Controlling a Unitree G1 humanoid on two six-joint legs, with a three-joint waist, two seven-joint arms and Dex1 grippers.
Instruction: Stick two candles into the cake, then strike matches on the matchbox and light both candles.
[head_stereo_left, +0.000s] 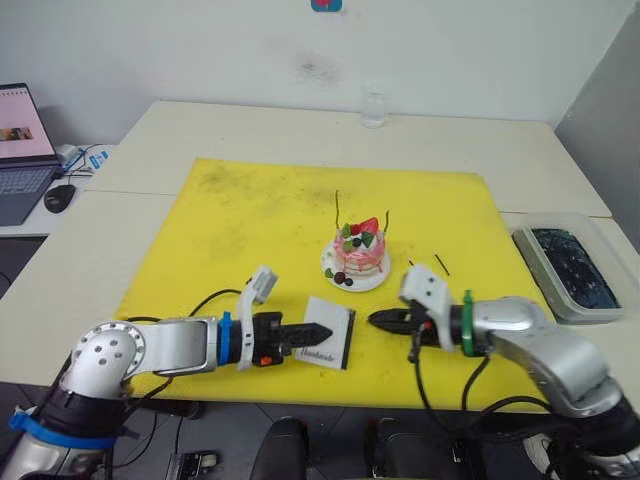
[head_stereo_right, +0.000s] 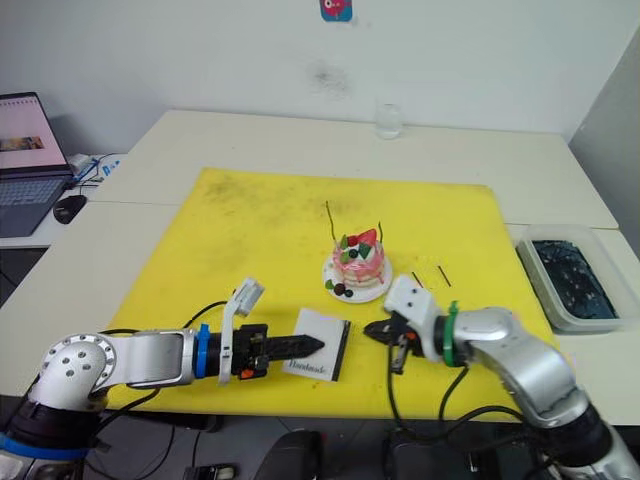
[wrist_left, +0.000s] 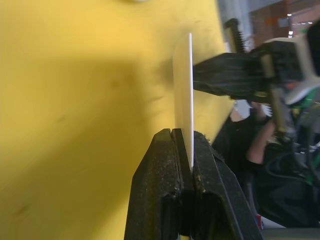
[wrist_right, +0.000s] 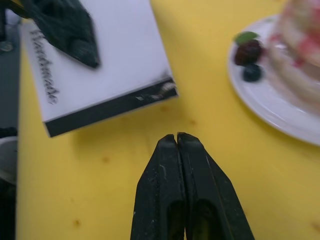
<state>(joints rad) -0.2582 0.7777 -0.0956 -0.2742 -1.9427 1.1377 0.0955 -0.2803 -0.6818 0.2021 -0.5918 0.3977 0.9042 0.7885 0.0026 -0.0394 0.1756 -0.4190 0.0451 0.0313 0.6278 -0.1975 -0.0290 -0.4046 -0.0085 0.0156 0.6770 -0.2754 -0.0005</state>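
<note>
Matchbox (head_stereo_left: 329, 333) clamped in left claw (head_stereo_left: 318, 331) (right claw (head_stereo_left: 375, 319) just beside)

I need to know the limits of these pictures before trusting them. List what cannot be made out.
- Whether the shut right claw pinches a match: too thin to see between its fingertips in the right wrist view.
- Whether the two candles in the cake are lit: too small in the head views.
- Matchbox faces in the left wrist view: seen edge-on, held in the left claw.
</note>
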